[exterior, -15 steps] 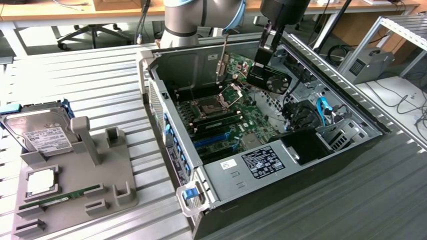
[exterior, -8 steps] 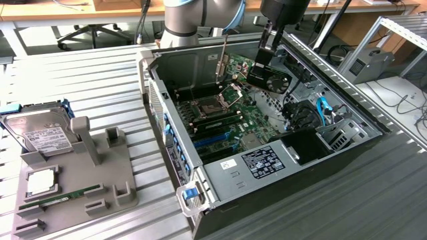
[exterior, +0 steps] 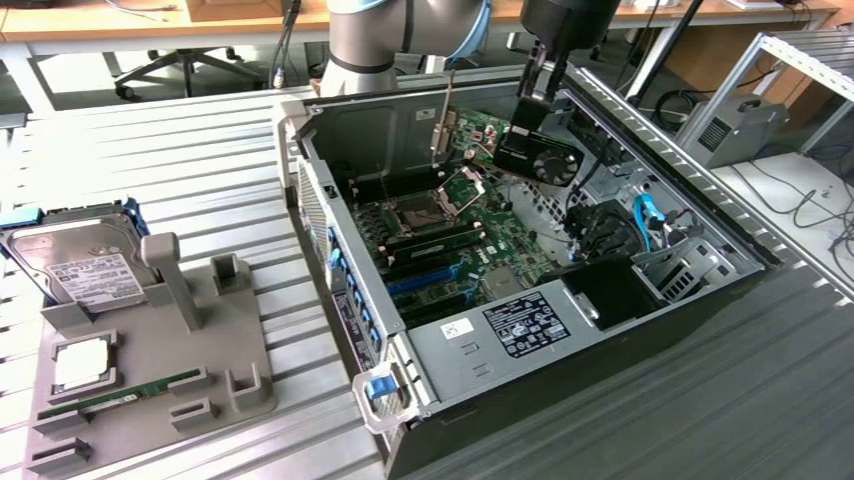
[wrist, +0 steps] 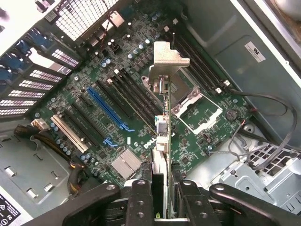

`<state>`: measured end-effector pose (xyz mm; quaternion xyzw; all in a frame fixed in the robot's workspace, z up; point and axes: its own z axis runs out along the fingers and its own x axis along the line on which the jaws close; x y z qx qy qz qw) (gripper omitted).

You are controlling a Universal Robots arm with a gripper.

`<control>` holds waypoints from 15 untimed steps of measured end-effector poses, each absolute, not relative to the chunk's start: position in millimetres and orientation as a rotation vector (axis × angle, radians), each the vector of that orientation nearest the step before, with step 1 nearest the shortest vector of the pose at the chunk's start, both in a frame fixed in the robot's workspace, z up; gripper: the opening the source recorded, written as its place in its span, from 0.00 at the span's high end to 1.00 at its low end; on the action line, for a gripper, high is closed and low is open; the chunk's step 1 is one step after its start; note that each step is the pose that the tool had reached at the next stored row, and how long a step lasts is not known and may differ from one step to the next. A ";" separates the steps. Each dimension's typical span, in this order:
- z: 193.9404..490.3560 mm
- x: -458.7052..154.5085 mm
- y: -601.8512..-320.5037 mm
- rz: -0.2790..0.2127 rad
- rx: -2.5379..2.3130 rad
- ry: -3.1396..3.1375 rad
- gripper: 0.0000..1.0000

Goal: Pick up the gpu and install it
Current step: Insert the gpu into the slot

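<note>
Currently, gpu [exterior: 541, 158]: picked up, clamped edge-on in the tool [wrist: 162, 200], held over the motherboard [exterior: 514, 245] of the open computer case [exterior: 441, 345]; seemingly not yet seated.

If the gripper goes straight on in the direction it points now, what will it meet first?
The gripper is shut on the gpu, so the card leads. It would probably meet the motherboard first, beside the CPU socket; depth is unclear.
</note>
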<state>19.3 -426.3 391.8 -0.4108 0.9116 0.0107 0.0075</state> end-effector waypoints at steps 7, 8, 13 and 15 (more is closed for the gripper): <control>391.8 19.3 -426.3 0.034 -1.312 2.838 0.74; 391.8 19.3 -426.3 0.034 -1.316 2.836 0.74; 391.8 19.3 -426.3 0.034 -1.334 2.828 0.74; 391.8 19.3 -426.3 0.034 -1.340 2.825 0.74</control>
